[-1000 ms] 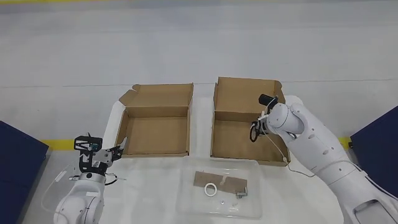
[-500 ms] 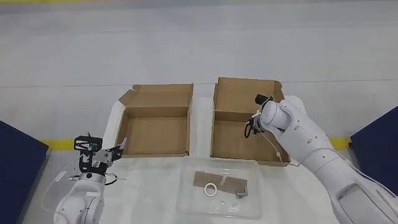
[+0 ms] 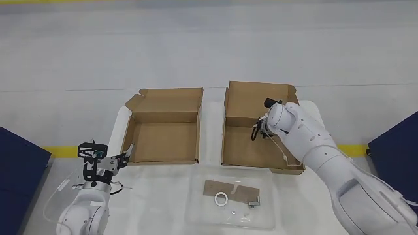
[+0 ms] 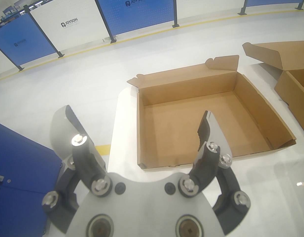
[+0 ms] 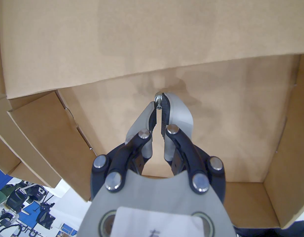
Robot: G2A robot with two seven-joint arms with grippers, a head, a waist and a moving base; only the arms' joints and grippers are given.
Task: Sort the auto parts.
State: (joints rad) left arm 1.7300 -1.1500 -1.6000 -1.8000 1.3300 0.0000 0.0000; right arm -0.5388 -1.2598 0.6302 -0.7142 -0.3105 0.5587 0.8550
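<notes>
Screw [image 5: 158, 100] sits pinched at the tips of our right gripper [image 5: 158, 105] over the right box [image 5: 240, 114]; our left gripper [image 4: 137, 113] hangs spread wide just beside the left box [image 4: 255, 119].

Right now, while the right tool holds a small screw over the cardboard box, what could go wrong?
1. The right tool pinches the small silver screw only at its very tips, so the screw may tilt or slip out before a controlled release.
2. The tool appears to hang above the bare floor of the right-hand brown cardboard box; released from there, the screw might bounce or roll away towards a wall.
</notes>
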